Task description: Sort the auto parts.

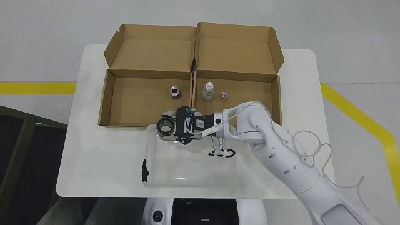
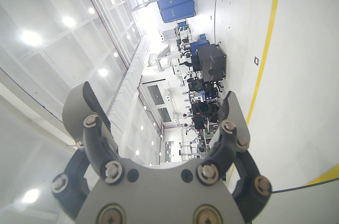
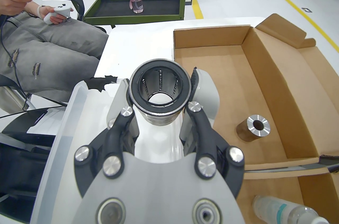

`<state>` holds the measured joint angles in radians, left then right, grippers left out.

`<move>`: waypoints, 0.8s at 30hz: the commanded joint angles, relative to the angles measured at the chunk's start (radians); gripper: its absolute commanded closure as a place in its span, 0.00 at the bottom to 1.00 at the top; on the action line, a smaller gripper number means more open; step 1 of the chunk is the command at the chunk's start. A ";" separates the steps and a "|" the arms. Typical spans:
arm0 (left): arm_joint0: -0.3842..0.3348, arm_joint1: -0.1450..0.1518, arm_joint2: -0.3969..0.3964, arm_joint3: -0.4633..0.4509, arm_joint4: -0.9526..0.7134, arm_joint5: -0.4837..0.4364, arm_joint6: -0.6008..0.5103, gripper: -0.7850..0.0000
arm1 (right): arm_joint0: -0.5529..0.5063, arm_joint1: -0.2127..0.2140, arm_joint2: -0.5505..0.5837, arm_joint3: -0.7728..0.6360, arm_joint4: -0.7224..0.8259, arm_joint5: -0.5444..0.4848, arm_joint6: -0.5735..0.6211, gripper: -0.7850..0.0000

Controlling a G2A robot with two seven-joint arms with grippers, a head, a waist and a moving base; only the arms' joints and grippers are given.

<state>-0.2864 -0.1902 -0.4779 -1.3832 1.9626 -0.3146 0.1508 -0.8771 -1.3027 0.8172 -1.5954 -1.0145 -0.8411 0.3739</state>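
- Right claw (image 3: 160, 88): closed around 1 metal sleeve (image 3: 160, 95), a pad on each side. The sleeve's open bore faces the wrist camera, with rows of small balls visible inside.
- In the top view the sleeve is near frame centre, just below the lower wall of the left box (image 1: 134, 100) and over the upper edge of the clear tray (image 1: 181, 165).
- Left claw (image 2: 159, 106): spread wide, holding nothing, aimed at the room.
- Boxes: 2, cardboard, lids open, side by side on the white bench (image 1: 87, 162).
- Left box: 1 metal bushing (image 1: 172, 90), upright.
- Right box (image 1: 256, 97): 1 white bottle (image 1: 208, 89) and 1 small metal part (image 1: 224, 94), near each other.
- Tray: 2 dark pieces, one at the lower left rim (image 1: 145, 170), one beneath the arm (image 1: 222, 154). Cannot tell what they are.
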 commanded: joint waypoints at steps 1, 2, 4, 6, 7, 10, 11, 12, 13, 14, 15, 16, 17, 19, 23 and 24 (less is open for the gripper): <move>0.000 0.000 0.000 0.000 0.000 0.000 0.000 0.00 | 0.011 -0.002 0.000 0.006 0.006 0.004 -0.002 1.00; 0.000 0.000 0.000 0.000 0.000 0.000 0.000 0.00 | 0.016 -0.003 -0.002 0.008 0.009 0.005 -0.003 1.00; 0.000 0.000 0.000 0.000 0.000 0.000 0.000 0.00 | 0.026 -0.005 -0.003 0.011 0.009 0.008 -0.005 1.00; 0.000 0.000 0.000 0.000 0.000 0.000 0.000 0.00 | 0.036 -0.006 -0.004 0.015 0.010 0.012 -0.007 1.00; 0.000 0.000 0.000 0.000 0.000 0.000 0.000 0.00 | 0.041 -0.007 -0.005 0.018 0.010 0.013 -0.008 1.00; 0.000 0.000 0.000 0.000 0.000 0.000 0.000 0.00 | 0.056 -0.011 -0.007 0.033 0.007 0.018 -0.015 1.00; 0.000 0.000 0.000 0.000 0.000 0.000 0.000 0.00 | 0.062 -0.012 -0.009 0.040 0.004 0.019 -0.017 1.00; 0.000 0.000 0.000 0.000 0.000 0.000 0.000 0.00 | 0.067 -0.013 -0.011 0.048 0.002 0.021 -0.020 1.00; 0.000 0.000 0.000 0.000 0.000 0.000 0.000 0.00 | 0.073 -0.015 -0.013 0.055 -0.001 0.023 -0.023 1.00; 0.000 0.000 0.000 0.000 0.000 0.000 0.000 0.00 | 0.078 -0.016 -0.016 0.063 -0.004 0.025 -0.026 1.00; 0.000 0.000 0.000 0.000 0.000 0.000 0.000 0.00 | 0.083 -0.018 -0.018 0.069 -0.009 0.028 -0.028 1.00; 0.000 0.000 0.000 0.000 0.000 0.000 0.000 0.00 | 0.088 -0.019 -0.021 0.076 -0.012 0.030 -0.031 1.00; 0.000 0.000 0.000 0.000 0.000 0.000 0.000 0.00 | 0.093 -0.021 -0.023 0.084 -0.016 0.033 -0.033 1.00; 0.000 0.000 0.000 0.000 0.000 0.000 0.000 0.00 | 0.103 -0.024 -0.027 0.098 -0.026 0.038 -0.040 1.00; 0.000 0.000 0.000 0.000 0.000 0.000 0.000 0.00 | 0.120 -0.029 -0.035 0.121 -0.046 0.046 -0.048 1.00; 0.000 0.000 0.000 0.000 0.000 0.000 0.000 0.00 | 0.124 -0.031 -0.037 0.127 -0.051 0.049 -0.050 1.00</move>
<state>-0.2864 -0.1902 -0.4779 -1.3832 1.9626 -0.3146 0.1508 -0.7579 -1.3319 0.7821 -1.4746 -1.0594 -0.7950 0.3253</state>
